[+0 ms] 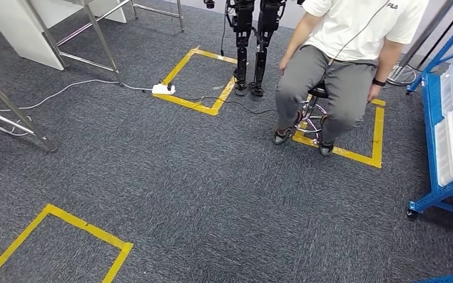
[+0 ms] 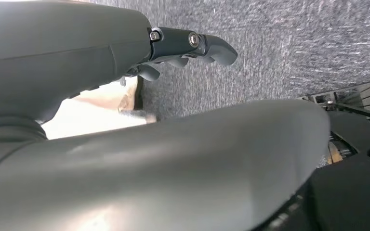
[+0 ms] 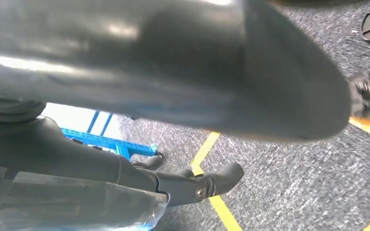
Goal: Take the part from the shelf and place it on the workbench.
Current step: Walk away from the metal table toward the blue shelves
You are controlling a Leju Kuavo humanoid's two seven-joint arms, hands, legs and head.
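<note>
In the right wrist view my right hand (image 3: 139,168) hangs over the carpet, its thick thumb (image 3: 183,67) across the frame. A flat dark part in glossy clear wrap (image 3: 77,207) lies against its dark fingers (image 3: 207,185), but the hand does not grip it. In the left wrist view my left hand (image 2: 173,48) has its fingers (image 2: 207,45) stretched out above the carpet and holds nothing. The blue shelf (image 1: 448,135) with white bins stands at the right edge of the head view. A steel workbench leg (image 1: 12,109) shows at the far left.
A person (image 1: 330,65) sits on a stool inside a yellow tape square (image 1: 377,138). Another robot's dark legs (image 1: 249,47) stand by a second taped square (image 1: 197,106). A white power strip (image 1: 163,89) and cables lie on the carpet. A third square (image 1: 59,242) is near me.
</note>
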